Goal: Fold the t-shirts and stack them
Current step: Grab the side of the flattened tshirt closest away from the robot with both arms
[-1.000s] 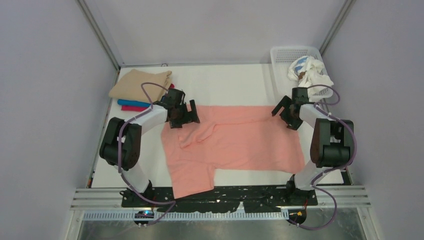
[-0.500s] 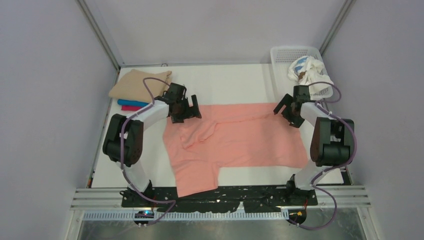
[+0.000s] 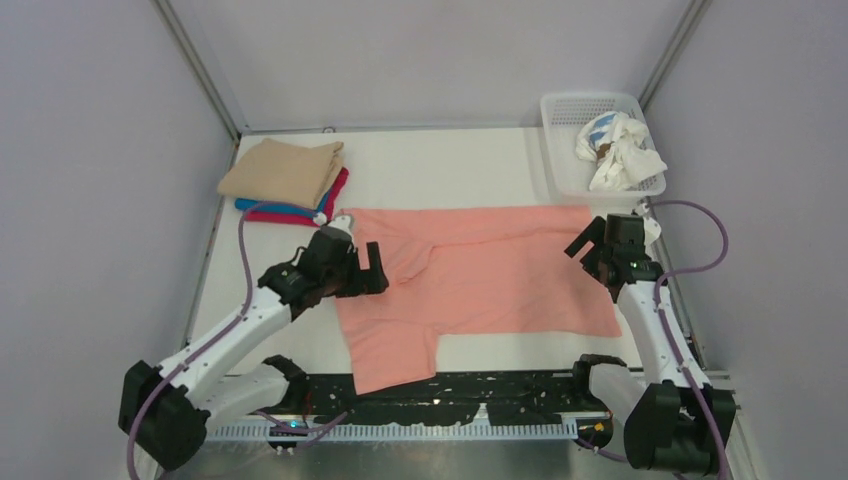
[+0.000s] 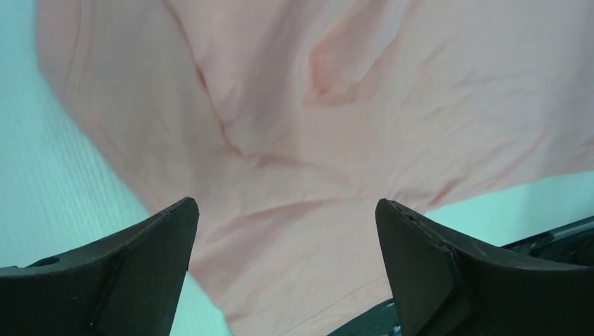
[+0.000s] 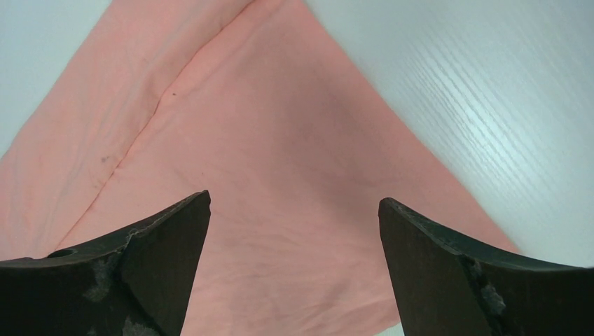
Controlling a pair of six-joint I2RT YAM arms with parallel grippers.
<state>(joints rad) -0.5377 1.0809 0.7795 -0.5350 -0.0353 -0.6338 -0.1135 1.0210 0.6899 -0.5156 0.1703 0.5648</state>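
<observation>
Up close, the wrist views show the left gripper [image 4: 284, 204] and the right gripper [image 5: 293, 199] each hanging spread wide and holding nothing. The left is over creased cloth of the salmon-pink t-shirt [image 3: 480, 270], the right over its smooth right corner. Only the overhead view shows that one shirt lying flat mid-table, a sleeve lapping over the near edge onto the black rail [image 3: 500, 385]. It also shows three folded shirts in one far-left stack, tan t-shirt [image 3: 285, 170] over bright blue t-shirt [image 3: 262, 207] and magenta t-shirt [image 3: 335, 190]. One white basket [image 3: 560, 110] of crumpled cloth sits far right, with white table [image 3: 440, 165] open between.
</observation>
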